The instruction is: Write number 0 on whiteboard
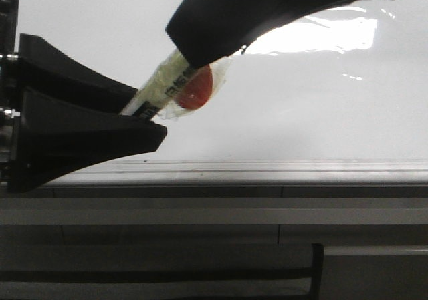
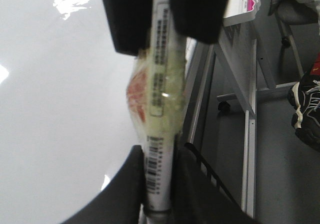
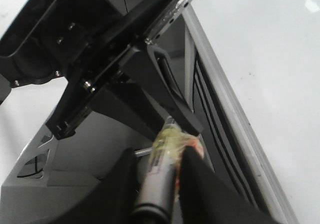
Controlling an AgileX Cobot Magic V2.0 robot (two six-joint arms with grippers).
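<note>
The whiteboard (image 1: 301, 113) is glossy white with a grey metal rim (image 1: 267, 170). No number 0 shows on it. A white marker pen (image 1: 160, 83) wrapped in clear tape, with a red disc (image 1: 196, 88) taped to it, is held slanted just above the board. My left gripper (image 1: 148, 109) is shut on its barcoded barrel (image 2: 162, 84), as the left wrist view shows (image 2: 159, 154). My right gripper (image 1: 190, 56) comes in from the upper right and is closed round the pen's dark grey cap end (image 3: 155, 189); in its own wrist view its fingers flank the cap (image 3: 160, 156).
Dark grey ledges (image 1: 200, 213) run below the board's rim. Past the board's edge, the left wrist view shows a grey table frame on casters (image 2: 250, 94), a white tray with pink pens (image 2: 245, 2) and a person's shoe (image 2: 307, 104).
</note>
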